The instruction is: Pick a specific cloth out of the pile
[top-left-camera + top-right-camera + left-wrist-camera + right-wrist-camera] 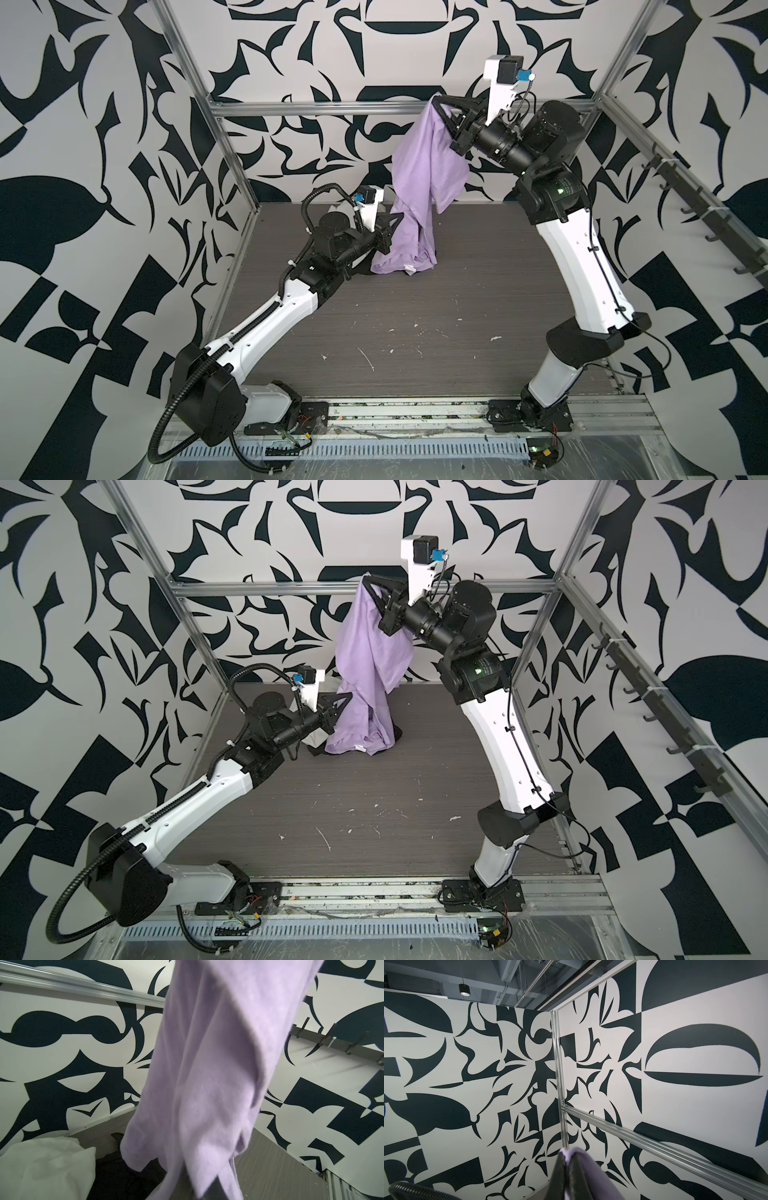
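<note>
The lavender cloth (415, 166) hangs as a long drape from my right gripper (436, 99), which is raised high near the back wall and shut on the cloth's top edge. In the right wrist view the black fingers (560, 1169) pinch a lavender fold. The cloth's lower end (357, 737) hangs above the table by the pile. My left gripper (400, 216) is low beside the drape, shut on its side edge. In the left wrist view the cloth (207, 1064) covers the jaws. The white cloth (41, 1167) and the black cloth (116, 1174) of the pile lie below.
The pile's white cloth (313, 739) and black cloth (397, 731) lie on the grey table (415, 311) at the back left of centre. An aluminium frame bar (311, 109) crosses the back wall. A rail of hooks (685, 195) runs along the right wall.
</note>
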You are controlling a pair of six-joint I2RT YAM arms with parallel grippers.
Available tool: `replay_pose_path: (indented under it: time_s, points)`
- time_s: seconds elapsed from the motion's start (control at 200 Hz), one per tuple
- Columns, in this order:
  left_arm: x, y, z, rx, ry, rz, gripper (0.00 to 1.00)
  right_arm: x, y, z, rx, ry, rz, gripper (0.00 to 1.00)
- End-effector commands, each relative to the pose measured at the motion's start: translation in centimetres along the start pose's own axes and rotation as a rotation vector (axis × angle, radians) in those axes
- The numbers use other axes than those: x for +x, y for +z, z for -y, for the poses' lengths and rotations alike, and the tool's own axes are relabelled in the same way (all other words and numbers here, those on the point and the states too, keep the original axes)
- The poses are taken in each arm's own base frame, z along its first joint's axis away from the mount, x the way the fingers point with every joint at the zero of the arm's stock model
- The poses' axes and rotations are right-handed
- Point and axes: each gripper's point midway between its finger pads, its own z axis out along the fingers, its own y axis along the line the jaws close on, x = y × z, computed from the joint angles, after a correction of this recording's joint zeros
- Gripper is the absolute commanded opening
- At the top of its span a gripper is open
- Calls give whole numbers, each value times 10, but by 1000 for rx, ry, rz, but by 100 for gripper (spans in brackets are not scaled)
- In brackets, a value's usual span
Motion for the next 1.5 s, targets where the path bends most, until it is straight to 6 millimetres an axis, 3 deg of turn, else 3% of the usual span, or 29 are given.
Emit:
replay_pose_path:
  time_s: [0.0,0.32,0.6,0.745,0.88,1.03,1.18,1.495]
  points:
    - [-18,-16,15,16,10,50,0,-54,-27,-35,-29,-81,129,0]
    - [-13,-36,38,40,11,49,0,-48,-50,-69,-24,-79,105,0]
    - [-4,-67,69,65,20,32,0,-37,-75,-104,-45,-47,89,0]
    - [5,-87,82,70,1,27,0,-18,-85,-122,-67,-2,39,0]
    - [14,-105,91,67,-27,-2,0,13,-94,-136,-77,60,-45,0]
    - [22,-123,94,59,-82,-49,0,35,-109,-142,-59,157,-137,0]
    - [52,-133,83,7,-112,-140,0,65,-124,-131,9,210,-195,0]
    - [105,-121,70,-47,-179,-270,0,117,-137,-113,122,225,-292,0]
